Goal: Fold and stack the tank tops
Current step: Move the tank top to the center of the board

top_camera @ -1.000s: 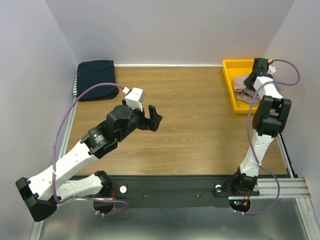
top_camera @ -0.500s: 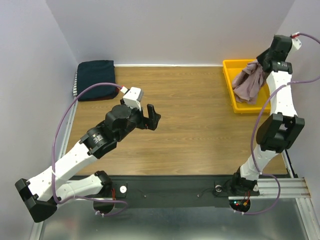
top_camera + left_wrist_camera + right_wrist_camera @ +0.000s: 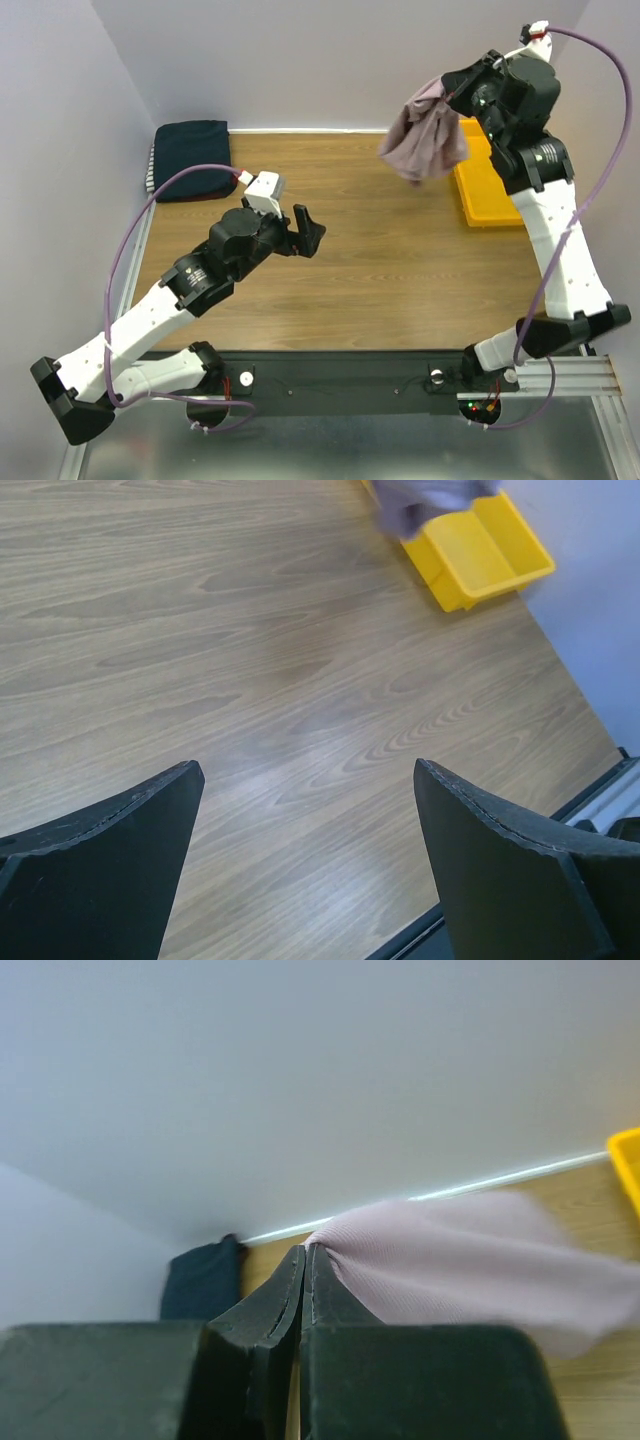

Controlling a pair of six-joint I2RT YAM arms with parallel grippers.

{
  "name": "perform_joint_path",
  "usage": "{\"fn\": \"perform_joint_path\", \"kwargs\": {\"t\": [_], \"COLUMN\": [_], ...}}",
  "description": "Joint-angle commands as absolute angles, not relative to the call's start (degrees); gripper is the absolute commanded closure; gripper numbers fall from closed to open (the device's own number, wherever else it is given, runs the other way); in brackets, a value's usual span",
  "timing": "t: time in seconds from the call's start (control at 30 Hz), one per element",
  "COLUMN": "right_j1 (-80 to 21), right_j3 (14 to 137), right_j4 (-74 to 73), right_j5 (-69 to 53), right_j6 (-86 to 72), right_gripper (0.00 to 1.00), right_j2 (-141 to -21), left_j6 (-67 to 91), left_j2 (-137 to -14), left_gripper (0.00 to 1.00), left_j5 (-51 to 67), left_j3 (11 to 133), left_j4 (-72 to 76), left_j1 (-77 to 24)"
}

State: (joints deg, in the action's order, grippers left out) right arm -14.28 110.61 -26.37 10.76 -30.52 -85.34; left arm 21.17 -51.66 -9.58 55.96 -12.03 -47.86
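While the right gripper (image 3: 449,91) hangs high over the table's 1 o'clock corner, its jaws are pinched tight on a fold of the pink tank top (image 3: 425,135), which dangles bunched in the air, clear of the surface and just left of the yellow tray (image 3: 486,197). Right wrist view: fingertips pressed together on the pink cloth (image 3: 470,1260), wall behind, navy pile (image 3: 205,1275) far off. Tray sits at 2 o'clock against the right wall; its visible part looks bare, far end hidden by the arm. Folded stack (image 3: 190,155) lies at 10 o'clock in the back left corner, navy top uppermost, striped edge peeking out on its left side. Left gripper (image 3: 305,232) hovers well above the table near centre-left, jaws spread wide, holding nothing; its wrist view shows bare wood between the fingers (image 3: 130,860), tray (image 3: 480,550) at 1 o'clock. Table (image 3: 380,270) is light brown wood-grain laminate, flat. Walls (image 3: 330,60) are plain pale grey-lavender on three sides, white strip along the back edge. Black rail (image 3: 340,378) with the arm bases runs across 6 o'clock, dull metal sheet below it.
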Motion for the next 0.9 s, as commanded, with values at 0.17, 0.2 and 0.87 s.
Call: {"fn": "perform_joint_path", "kwargs": {"t": [0.17, 0.2, 0.87], "right_j1": [-18.63, -18.63, -44.89], "right_j3": [95.47, 93.36, 50.64], "right_j4": [-20.83, -20.83, -18.02], "right_j5": [4.48, 4.83, 15.28], "right_j6": [-37.79, -38.23, -42.45], "right_gripper": [0.94, 0.85, 0.43], "right_j2": [-75.76, -75.67, -75.15], "left_j6": [26.1, 26.54, 58.61], "left_j2": [-53.96, -54.49, -49.75], "left_gripper": [0.01, 0.01, 0.34], "left_j5": [-9.31, -9.49, -17.67], "left_j3": [55.2, 54.67, 25.85], "left_j4": [-4.75, -4.4, -9.04], "left_j1": [-47.55, -47.55, -47.29]}}
